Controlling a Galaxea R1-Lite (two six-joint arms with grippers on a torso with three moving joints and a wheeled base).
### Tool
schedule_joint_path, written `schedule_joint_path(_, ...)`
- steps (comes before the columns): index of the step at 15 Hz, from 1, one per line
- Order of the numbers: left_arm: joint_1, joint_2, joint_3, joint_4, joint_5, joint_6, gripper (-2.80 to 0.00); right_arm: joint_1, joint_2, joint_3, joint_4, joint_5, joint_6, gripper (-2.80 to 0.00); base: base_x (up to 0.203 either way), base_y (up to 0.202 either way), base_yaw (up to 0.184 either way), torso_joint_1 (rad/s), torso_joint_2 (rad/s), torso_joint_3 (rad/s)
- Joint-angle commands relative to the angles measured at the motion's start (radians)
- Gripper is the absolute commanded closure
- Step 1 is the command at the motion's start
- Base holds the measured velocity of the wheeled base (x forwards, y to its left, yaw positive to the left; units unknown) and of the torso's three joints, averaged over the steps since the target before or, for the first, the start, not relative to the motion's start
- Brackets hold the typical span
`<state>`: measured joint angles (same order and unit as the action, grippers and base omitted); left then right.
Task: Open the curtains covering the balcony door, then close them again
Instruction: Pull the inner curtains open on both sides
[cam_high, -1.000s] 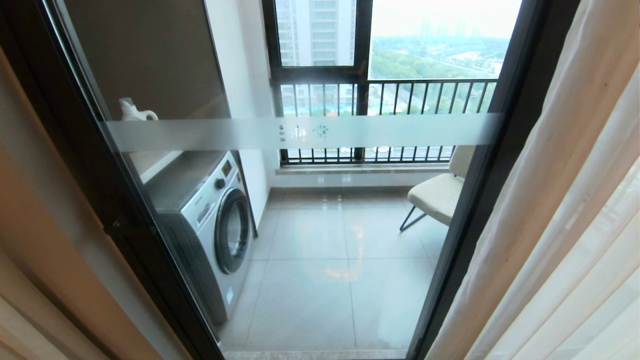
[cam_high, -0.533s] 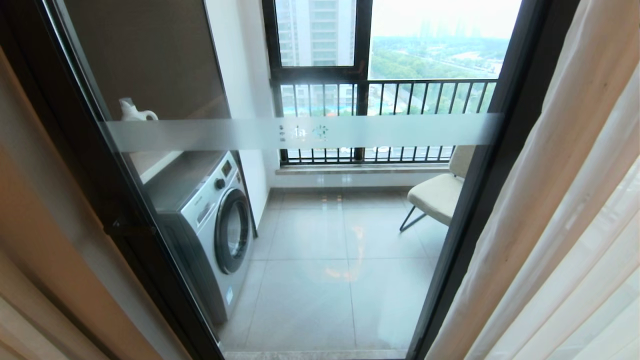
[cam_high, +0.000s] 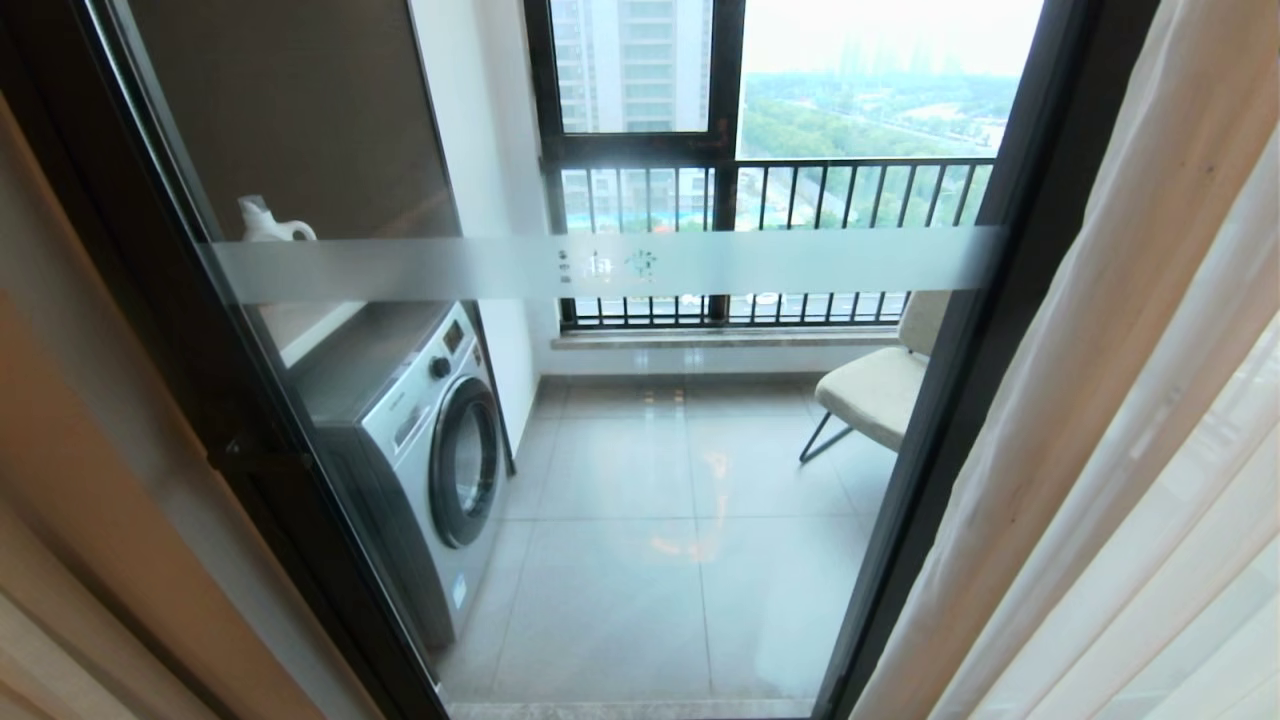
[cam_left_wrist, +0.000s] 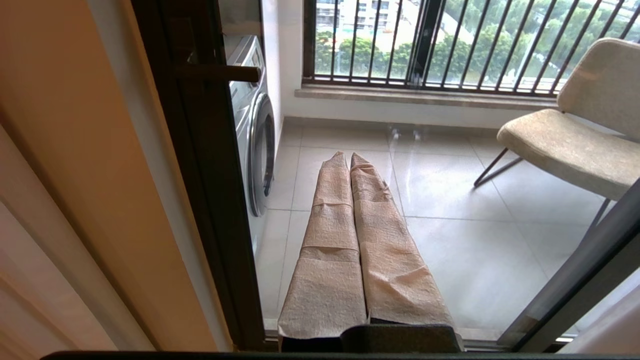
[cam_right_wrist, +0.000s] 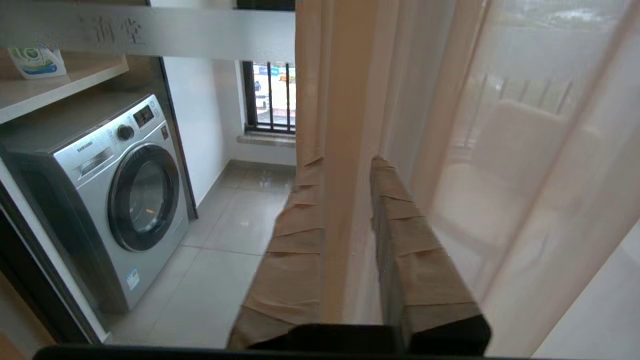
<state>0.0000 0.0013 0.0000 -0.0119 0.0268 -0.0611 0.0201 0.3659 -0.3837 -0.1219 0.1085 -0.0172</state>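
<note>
The balcony door (cam_high: 620, 265) shows as clear glass with a frosted band in a dark frame (cam_high: 950, 420). The beige curtains (cam_high: 1120, 400) hang gathered at its right side, leaving the glass uncovered. Neither arm appears in the head view. In the right wrist view my right gripper (cam_right_wrist: 345, 165) is open, with the curtain's (cam_right_wrist: 340, 100) tan edge fold hanging between its wrapped fingers (cam_right_wrist: 400, 235) and the sheer layer (cam_right_wrist: 525, 150) beyond. My left gripper (cam_left_wrist: 348, 156) is shut and empty, pointing at the glass low down beside the door's dark handle (cam_left_wrist: 220, 73).
Behind the glass stand a silver washing machine (cam_high: 430, 450) at the left, a beige chair (cam_high: 880, 390) at the right and a barred railing (cam_high: 780, 195) at the back. A tan surface (cam_high: 60, 450) borders the door frame on the left.
</note>
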Motion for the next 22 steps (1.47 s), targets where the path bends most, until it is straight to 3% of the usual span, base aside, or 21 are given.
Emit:
schedule_joint_path(1, 0.000, -0.001, 0.000, 0.000, 0.001, -0.002, 0.00, 0.003, 0.197, -0.076, -0.078, 0.001, -0.001, -2.80, 0.000, 0.000, 0.000, 0.000, 0.00, 0.000)
schedule_joint_path(10, 0.000, -0.001, 0.000, 0.000, 0.001, -0.002, 0.00, 0.003, 0.633, -0.300, -0.393, 0.022, -0.001, -2.80, 0.000, 0.000, 0.000, 0.000, 0.00, 0.000)
schedule_joint_path(22, 0.000, -0.001, -0.001, 0.000, 0.001, -0.002, 0.00, 0.003, 0.953, -0.531, -0.554, 0.023, 0.013, -2.80, 0.000, 0.000, 0.000, 0.000, 0.00, 0.000)
